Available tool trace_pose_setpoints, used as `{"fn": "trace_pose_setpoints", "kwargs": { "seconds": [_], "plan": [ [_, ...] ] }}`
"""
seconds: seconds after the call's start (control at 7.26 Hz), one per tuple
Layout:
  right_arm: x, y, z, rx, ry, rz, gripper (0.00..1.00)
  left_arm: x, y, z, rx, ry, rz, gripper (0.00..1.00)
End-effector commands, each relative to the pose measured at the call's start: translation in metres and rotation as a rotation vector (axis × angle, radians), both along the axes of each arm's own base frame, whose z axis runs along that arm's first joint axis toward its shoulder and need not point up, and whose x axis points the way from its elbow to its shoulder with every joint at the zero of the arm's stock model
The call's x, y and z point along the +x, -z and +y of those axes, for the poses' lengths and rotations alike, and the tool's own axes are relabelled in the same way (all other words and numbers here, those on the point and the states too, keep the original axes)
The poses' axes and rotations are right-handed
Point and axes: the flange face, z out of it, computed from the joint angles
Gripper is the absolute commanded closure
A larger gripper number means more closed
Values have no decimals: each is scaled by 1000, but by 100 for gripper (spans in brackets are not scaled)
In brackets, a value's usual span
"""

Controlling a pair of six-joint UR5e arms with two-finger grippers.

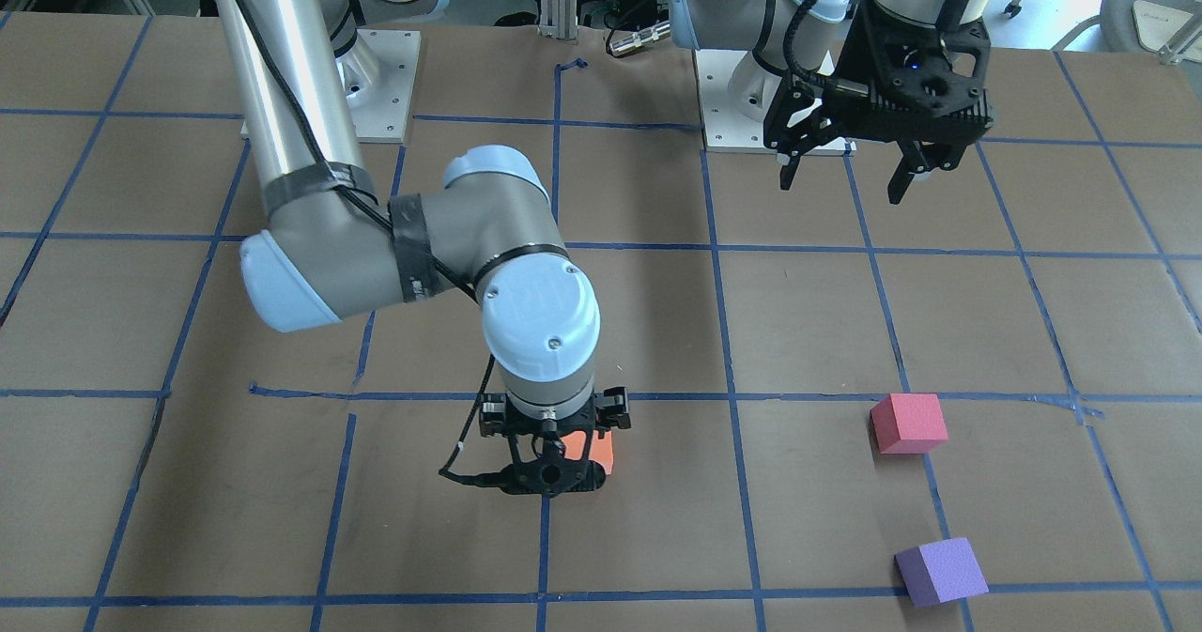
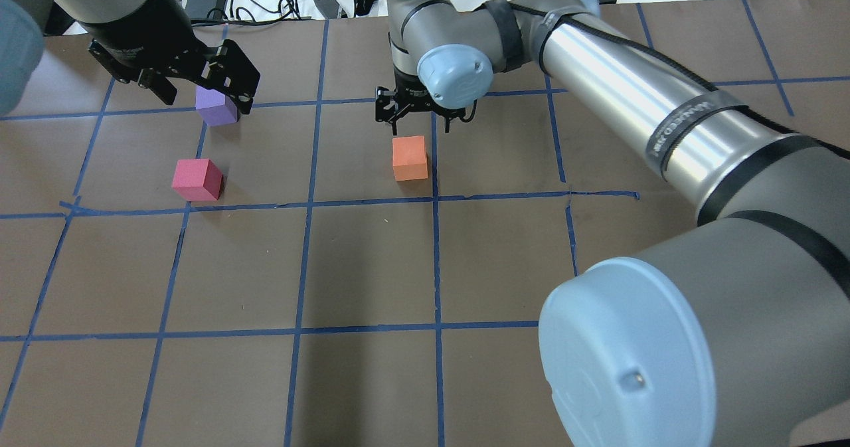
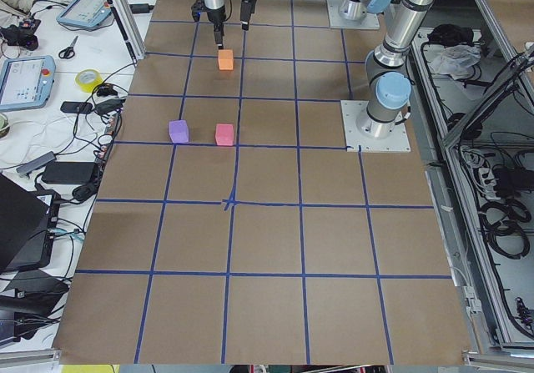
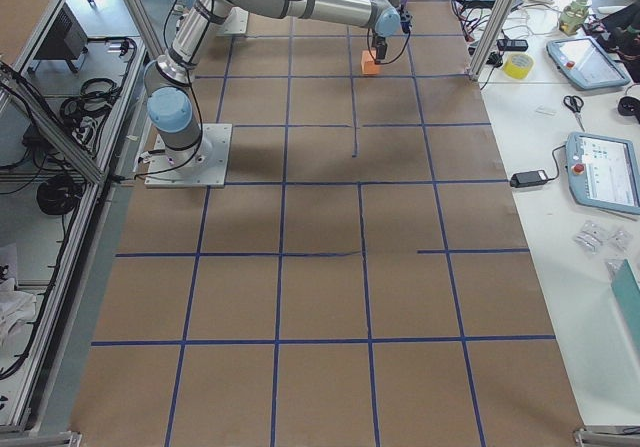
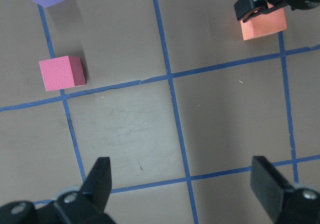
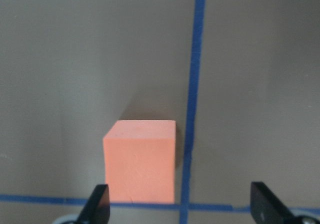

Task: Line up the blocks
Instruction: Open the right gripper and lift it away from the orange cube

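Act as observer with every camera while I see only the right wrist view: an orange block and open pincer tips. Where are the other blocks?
Observer: The pinkish-red block and purple block sit toward the robot's left side of the table, apart from the orange block.
Operator: Do they line up?
Observer: Pinkish-red sits roughly level with orange across the table; purple lies farther out from the robot.
Operator: And the left pincer?
Observer: The left pincer hangs open and empty, raised above the table.

Matte foam — orange block [image 2: 410, 158], pink block [image 2: 196, 179], purple block [image 2: 216, 108] — dull paper table [image 2: 365, 268]
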Motion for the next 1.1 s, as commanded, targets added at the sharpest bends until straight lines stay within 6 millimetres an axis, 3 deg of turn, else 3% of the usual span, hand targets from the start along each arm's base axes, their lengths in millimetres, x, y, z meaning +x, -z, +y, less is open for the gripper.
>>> {"fn": "trace_pose_setpoints", "kwargs": {
  "seconds": [0.0, 0.14, 0.28, 0.41, 0.55, 0.69, 0.96],
  "plan": [
    [-73, -94, 22, 19, 3, 2, 0, 35, 6, -16, 9, -86, 65, 0],
    [-99, -134, 44, -16, 29, -7, 0, 37, 15, -26, 25, -93, 65, 0],
    [-119, -156, 79, -28, 47, -6, 0, 35, 27, -41, 14, -127, 75, 0],
    [-146, -172, 114, -47, 37, -9, 0, 15, 40, -59, -29, -150, 84, 0],
    [-175, -183, 132, -72, 40, -12, 0, -32, 72, -72, -9, -180, 87, 0],
    [-187, -194, 140, -83, 56, -12, 0, -74, 108, -87, -4, -239, 102, 0],
    [-190, -201, 137, -125, 20, -15, 0, -145, 182, -111, -13, -335, 140, 0]
  ]
}}
